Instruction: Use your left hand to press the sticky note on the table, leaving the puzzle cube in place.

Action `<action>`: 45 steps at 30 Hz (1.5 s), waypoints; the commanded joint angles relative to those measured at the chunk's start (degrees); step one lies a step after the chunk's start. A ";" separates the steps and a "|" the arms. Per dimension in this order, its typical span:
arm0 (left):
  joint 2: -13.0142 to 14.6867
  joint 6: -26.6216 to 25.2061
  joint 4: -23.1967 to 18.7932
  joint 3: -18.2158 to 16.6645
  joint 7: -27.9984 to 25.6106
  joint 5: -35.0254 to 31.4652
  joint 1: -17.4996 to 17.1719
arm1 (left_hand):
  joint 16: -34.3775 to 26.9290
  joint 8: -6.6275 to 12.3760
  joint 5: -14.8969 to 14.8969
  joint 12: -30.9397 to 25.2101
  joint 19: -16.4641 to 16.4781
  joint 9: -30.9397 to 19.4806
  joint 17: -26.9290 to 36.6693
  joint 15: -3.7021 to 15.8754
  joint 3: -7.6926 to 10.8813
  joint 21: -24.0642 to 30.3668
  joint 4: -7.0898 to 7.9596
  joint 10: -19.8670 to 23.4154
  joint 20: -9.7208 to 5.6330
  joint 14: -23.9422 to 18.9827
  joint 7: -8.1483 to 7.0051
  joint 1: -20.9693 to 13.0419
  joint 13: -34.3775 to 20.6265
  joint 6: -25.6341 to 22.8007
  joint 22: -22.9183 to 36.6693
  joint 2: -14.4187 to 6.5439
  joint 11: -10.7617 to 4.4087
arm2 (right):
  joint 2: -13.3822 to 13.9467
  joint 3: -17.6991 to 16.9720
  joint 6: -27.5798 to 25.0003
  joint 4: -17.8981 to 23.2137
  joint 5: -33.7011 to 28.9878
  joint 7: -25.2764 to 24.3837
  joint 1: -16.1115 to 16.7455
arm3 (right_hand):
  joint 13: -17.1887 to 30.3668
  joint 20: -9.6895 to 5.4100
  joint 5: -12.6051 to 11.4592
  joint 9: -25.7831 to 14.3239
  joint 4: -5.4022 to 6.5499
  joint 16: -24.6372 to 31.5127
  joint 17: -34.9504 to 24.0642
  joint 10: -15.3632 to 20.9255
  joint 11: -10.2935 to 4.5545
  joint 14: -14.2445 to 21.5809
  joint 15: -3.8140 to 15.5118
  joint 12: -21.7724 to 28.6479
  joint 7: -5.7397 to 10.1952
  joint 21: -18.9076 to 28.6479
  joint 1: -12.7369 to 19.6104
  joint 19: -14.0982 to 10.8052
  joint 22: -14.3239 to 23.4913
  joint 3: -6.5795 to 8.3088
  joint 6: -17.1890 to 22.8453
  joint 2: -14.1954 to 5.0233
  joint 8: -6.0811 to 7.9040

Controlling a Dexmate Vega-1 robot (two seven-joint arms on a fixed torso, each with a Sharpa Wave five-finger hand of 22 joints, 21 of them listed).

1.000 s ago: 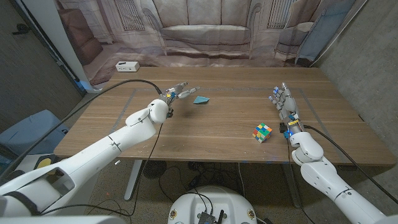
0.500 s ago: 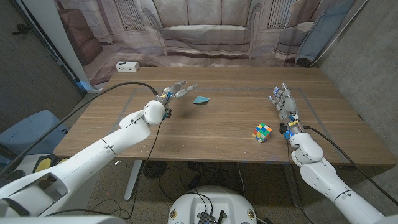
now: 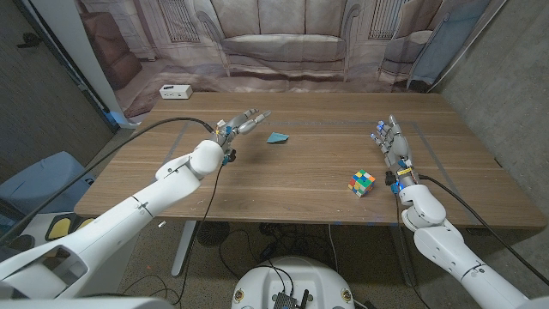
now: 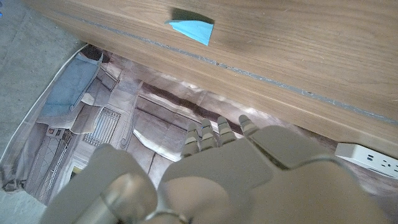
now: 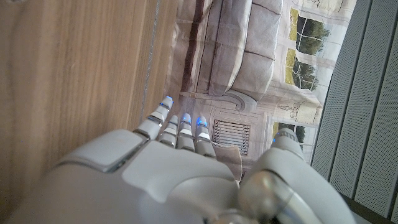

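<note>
Head view shows the left hand (image 3: 241, 125) raised over the far left part of the wooden table (image 3: 292, 184), fingers stretched out and slightly apart, holding nothing. Its fingertips point past the blue sticky note (image 3: 276, 137), which lies just beside them on the tabletop, not touched. In the left wrist view the note (image 4: 191, 28) lies apart from the fingers (image 4: 211, 134). The right hand (image 3: 391, 142) is raised over the table's right side, fingers extended and empty. The puzzle cube (image 3: 362, 182) sits near that hand, well apart from the note. A white power strip (image 3: 174, 91) lies at the far left corner.
</note>
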State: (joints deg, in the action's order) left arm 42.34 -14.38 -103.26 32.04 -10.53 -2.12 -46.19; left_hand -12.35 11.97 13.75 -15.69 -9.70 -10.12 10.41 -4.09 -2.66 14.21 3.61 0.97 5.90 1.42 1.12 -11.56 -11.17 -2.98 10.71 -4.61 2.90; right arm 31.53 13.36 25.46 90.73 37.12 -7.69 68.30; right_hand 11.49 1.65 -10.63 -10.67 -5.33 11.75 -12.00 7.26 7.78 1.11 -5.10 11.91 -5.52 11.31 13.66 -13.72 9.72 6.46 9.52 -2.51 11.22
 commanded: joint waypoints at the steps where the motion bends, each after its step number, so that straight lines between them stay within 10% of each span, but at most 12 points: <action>1: 0.20 6.78 1.51 -2.58 0.88 5.59 -1.66 | 0.24 0.17 -0.36 -0.41 0.53 -0.17 -0.05 -0.01 -0.13 0.34 -0.43 0.94 -0.70 -0.22 0.25 -0.68 -0.13 -0.81 0.08 0.03 0.20 | 0.07 0.03 0.41 0.74 -0.64 -0.22 0.33 | 0.07 -0.16 -0.34 -0.14 -0.32 0.21 -0.09 0.38 -0.07 0.43 0.04 -0.07 -0.08 0.04 -0.39 -0.76 0.24 0.13 0.61 -0.04 0.04; 45: -3.42 34.03 11.99 -7.95 17.40 29.62 -6.68 | 0.26 0.37 -1.02 -0.49 4.82 -0.17 -0.10 -0.42 -0.24 0.18 -1.03 5.48 -1.86 -4.28 2.45 -1.47 -0.06 -5.76 -0.29 0.00 1.01 | 1.87 0.21 0.25 5.30 -3.98 -1.23 2.68 | 0.06 -0.26 -0.36 -0.14 -0.51 0.32 -0.05 0.79 -0.27 0.90 0.31 0.02 0.05 0.15 -0.39 -1.34 0.23 0.03 0.91 -0.01 0.11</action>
State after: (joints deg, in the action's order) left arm 40.95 12.64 -94.71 25.11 2.54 21.30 -51.58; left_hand -11.97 12.41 12.86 -15.91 -5.08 -10.14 10.12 -4.37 -2.91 14.21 2.92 5.95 3.97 -2.62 3.47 -12.31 -11.19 -7.99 10.39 -4.46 3.78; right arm 32.84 13.58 26.34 94.54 33.98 -8.33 70.15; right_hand 11.49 1.43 -10.63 -10.67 -5.57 11.74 -12.00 7.58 7.47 1.52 -4.69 11.91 -5.62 11.31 13.66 -14.76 9.72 6.22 10.03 -2.51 11.22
